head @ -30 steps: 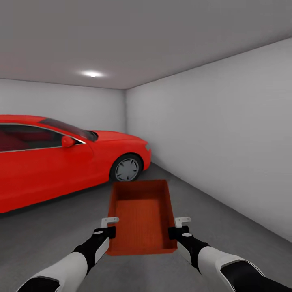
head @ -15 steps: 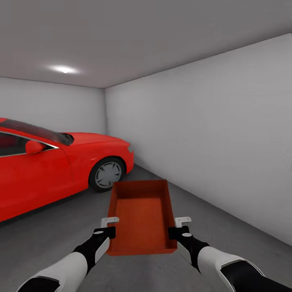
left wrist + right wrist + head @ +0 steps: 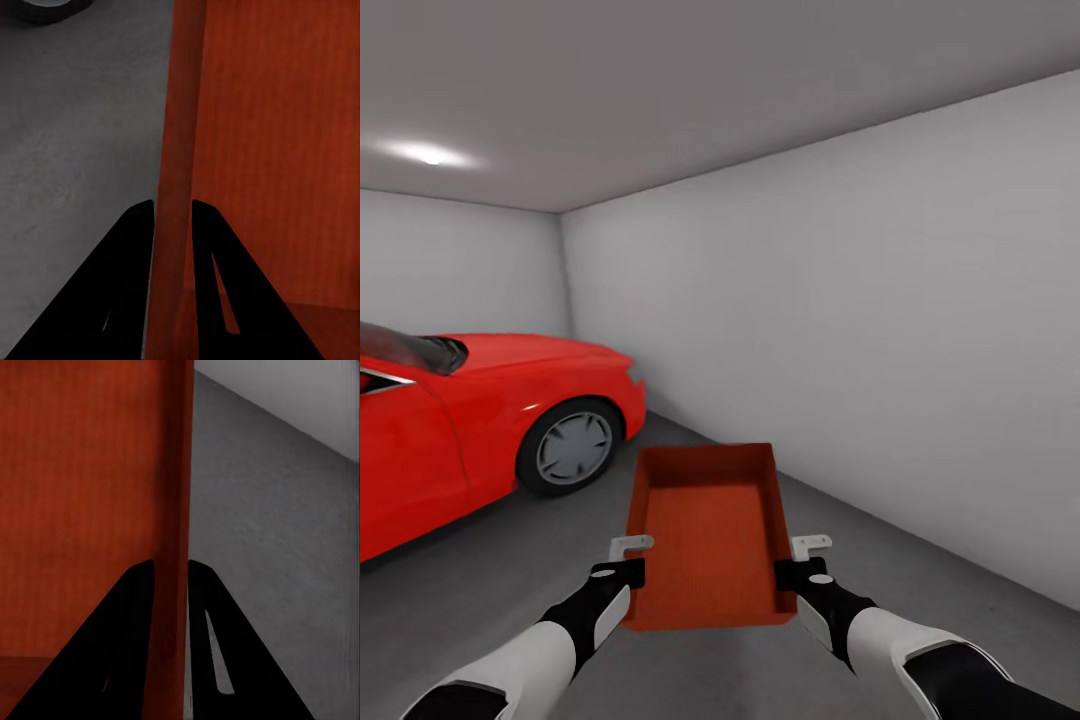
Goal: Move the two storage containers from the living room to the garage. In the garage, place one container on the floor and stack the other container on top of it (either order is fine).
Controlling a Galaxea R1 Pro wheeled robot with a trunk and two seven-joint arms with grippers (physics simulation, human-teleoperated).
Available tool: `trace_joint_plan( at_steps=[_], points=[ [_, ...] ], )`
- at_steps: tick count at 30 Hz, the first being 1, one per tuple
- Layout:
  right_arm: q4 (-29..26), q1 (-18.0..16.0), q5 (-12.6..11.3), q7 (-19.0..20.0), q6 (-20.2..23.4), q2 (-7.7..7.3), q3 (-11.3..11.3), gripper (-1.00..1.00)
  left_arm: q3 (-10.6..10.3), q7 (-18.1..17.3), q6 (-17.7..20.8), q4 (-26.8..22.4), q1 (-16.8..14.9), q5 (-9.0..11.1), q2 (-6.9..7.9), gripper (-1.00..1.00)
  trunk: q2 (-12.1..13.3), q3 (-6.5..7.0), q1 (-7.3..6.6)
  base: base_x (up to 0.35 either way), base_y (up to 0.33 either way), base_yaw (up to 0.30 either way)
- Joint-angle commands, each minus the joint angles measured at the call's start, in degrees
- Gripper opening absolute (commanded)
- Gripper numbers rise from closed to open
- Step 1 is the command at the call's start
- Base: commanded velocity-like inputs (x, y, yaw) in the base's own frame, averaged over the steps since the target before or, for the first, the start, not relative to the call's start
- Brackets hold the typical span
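Both claws, left gripper [image 3: 622,562] and right gripper [image 3: 800,562], pinch our storage container's [image 3: 705,535] long walls; its long axis runs away from us over the floor [image 3: 510,590].

An orange-red open-top storage container [image 3: 707,535] hangs level between the two claws (empty inside). Each long wall sits pinched between one claw's fingers, above the dark grey floor [image 3: 480,590].

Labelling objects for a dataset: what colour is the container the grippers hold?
Orange-red, plain walls; the container shows best in the head view.
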Motion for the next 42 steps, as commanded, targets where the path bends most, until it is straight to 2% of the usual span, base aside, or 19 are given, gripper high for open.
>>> trace_joint_plan(
  at_steps=[1,42],
  points=[
    [0.0,0.0,-0.7,-0.3,-0.3,-0.09,-0.7,-1.00,1.0,1.0,0.4,-0.1,0.0,-0.3,1.71,-1.00,0.0,-0.02,0.05,0.322,0.000,-0.283],
    [0.0,0.0,-0.7,-0.3,-0.3,-0.07,-0.7,-1.00,1.0,1.0,0.4,-0.1,0.0,-0.3,1.71,-1.00,0.0,-0.02,0.05,0.322,0.000,-0.283]
  ],
)
